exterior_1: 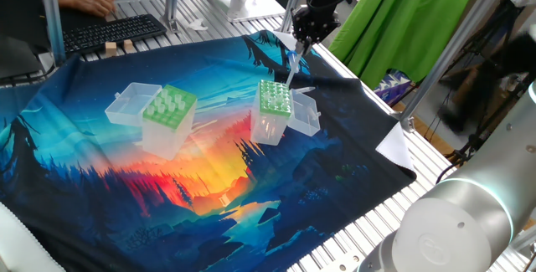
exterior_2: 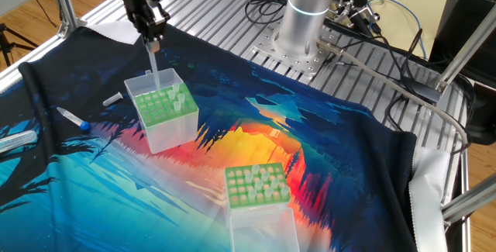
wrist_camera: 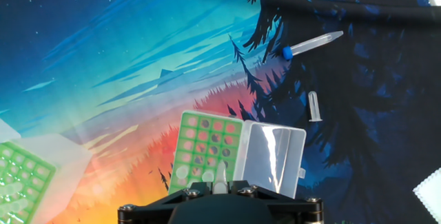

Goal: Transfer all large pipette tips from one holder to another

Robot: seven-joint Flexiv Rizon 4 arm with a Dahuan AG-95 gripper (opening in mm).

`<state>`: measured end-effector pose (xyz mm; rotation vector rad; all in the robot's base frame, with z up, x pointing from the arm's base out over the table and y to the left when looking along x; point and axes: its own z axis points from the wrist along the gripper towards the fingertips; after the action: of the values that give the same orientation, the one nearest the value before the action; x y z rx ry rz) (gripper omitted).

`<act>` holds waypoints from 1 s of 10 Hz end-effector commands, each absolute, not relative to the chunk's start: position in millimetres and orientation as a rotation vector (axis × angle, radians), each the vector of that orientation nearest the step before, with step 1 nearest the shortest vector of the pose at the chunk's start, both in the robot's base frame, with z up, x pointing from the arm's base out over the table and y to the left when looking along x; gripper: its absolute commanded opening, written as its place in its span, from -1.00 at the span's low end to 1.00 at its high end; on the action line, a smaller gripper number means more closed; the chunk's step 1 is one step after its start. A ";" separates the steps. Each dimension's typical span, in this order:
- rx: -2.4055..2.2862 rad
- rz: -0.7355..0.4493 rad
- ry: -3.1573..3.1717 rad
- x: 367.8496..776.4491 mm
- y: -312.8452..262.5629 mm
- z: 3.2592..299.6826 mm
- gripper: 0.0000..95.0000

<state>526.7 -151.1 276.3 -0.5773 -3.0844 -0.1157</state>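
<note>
The tip [exterior_2: 153,70] hung point-down from the gripper [exterior_2: 152,44], its fingers pinching the wide end, right above the narrow box [exterior_2: 164,111] and not yet in it. From where I stood the trouble looked plain: those holes sat small and close together, so a tip hanging even slightly off plumb could land on the plate between holes, bend, or slip in the pinch. A few tips already seated along one edge of the narrow box could also be knocked if the approach drifted that way. The tip itself was a long, slender, whitish translucent cone, hard to see against the bright cloth [exterior_2: 325,151]. The wide-holed box [exterior_2: 256,187], well apart, had many more tips standing in it. A capped tube [exterior_2: 71,117] lay loose on the cloth near the narrow box.
</note>
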 end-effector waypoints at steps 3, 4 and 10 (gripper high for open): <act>-0.600 -0.119 -3.086 528.3 -143.7 276.0 -1.00; -0.602 -0.124 -3.085 529.0 -142.8 273.3 -1.00; -0.613 -0.112 -3.073 524.3 -144.4 275.6 -1.00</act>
<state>524.2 -145.4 274.9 -0.6120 -3.0741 -0.1086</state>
